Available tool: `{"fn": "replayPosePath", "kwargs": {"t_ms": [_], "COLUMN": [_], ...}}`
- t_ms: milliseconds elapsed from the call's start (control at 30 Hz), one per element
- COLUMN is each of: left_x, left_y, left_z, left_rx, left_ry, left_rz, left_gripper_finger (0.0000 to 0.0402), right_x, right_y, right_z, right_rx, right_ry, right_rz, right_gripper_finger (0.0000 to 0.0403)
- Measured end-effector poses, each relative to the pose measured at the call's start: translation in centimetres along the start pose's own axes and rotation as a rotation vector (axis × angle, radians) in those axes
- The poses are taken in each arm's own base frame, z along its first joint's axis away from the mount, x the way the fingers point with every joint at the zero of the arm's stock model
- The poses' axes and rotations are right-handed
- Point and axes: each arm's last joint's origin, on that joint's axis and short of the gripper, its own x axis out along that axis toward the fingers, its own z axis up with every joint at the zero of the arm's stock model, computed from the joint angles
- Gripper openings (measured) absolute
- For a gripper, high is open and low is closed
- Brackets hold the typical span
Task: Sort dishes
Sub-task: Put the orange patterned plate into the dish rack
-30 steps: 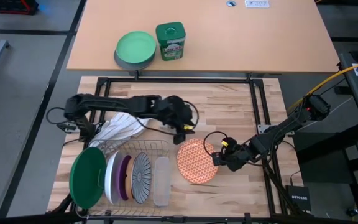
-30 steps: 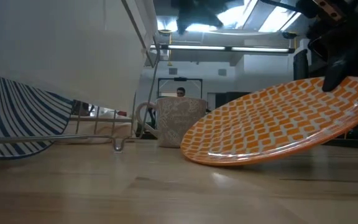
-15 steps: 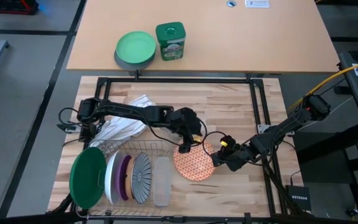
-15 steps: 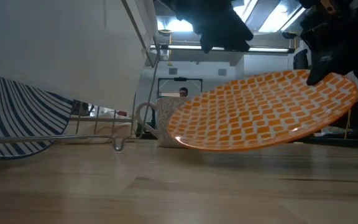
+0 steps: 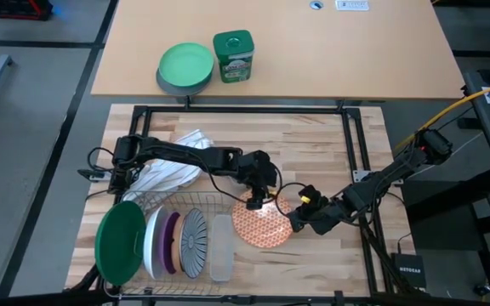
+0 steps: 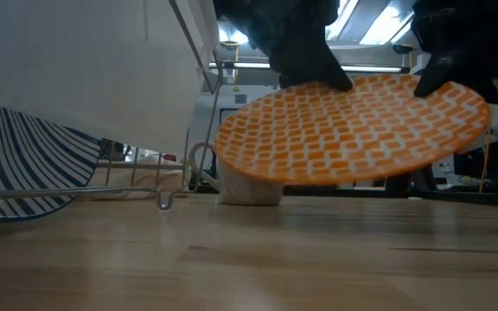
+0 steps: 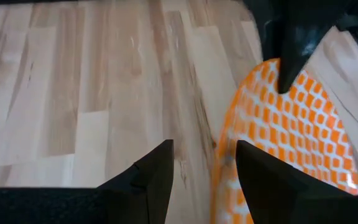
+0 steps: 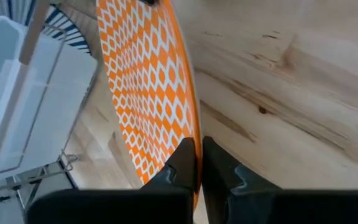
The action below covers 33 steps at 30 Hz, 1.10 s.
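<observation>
The step in hand looks like a handover of the round orange-and-white patterned plate (image 5: 262, 223), which hangs clear of the pale wooden table (image 5: 313, 153) a little below the middle of the high view. In the low view it floats near level in the upper middle of the frame, with no part touching the wood. The right hand (image 8: 197, 163) is clenched on the plate's rim, its two dark fingers pinching the edge at the plate's right side in the high view. The left hand (image 7: 202, 163) has its fingers spread, standing astride the opposite rim with the edge between them, and has not closed on it.

To the left in the high view, the wire dish rack (image 5: 196, 199) holds the large dark green plate (image 5: 119, 242), the white plate (image 5: 153, 244), the purple plate (image 5: 171, 242) and the blue-and-white striped plate (image 5: 193, 242) on edge.

The next move probably calls for the right hand to open and the left hand to close just after.
</observation>
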Motion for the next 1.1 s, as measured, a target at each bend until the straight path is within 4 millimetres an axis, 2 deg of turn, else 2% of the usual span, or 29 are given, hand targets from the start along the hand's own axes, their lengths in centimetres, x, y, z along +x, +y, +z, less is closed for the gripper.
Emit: {"fn": "replayPosePath", "kwargs": {"t_ms": [200,467,633,867,933,1100], "left_x": [0.0,-0.1,-0.1,-0.1,-0.1,-0.1], "left_y": [0.4,0.5,0.4,0.4,0.4,0.3], "left_z": [-0.2,-0.8,-1.1,-1.1,-1.1,-1.0], "left_rx": [-0.028,-0.053,-0.06,-0.065,-0.082,-0.108], "left_ry": [0.01,0.068,0.099,0.095,0.093,0.083], "left_rz": [-0.023,-0.154,-0.161,-0.172,-0.175,-0.169], "left_gripper_finger": [0.0162,0.0155,0.0115,0.0028,0.0012,0.0013], "right_x": [0.0,0.0,0.0,0.0,0.0,-0.1], "right_y": [0.1,0.2,0.2,0.1,0.1,0.2], "right_z": [0.0,0.1,0.1,0.1,0.1,0.0], "right_rx": [-0.076,-0.144,-0.166,-0.18,-0.181,-0.16], "right_ry": [-0.004,-0.03,-0.042,-0.035,-0.023,0.007], "right_rz": [0.006,0.016,0.012,0.006,0.007,0.024], "right_gripper_finger": [0.0011,0.0011,0.0011,0.0012,0.0027,0.0082]}}
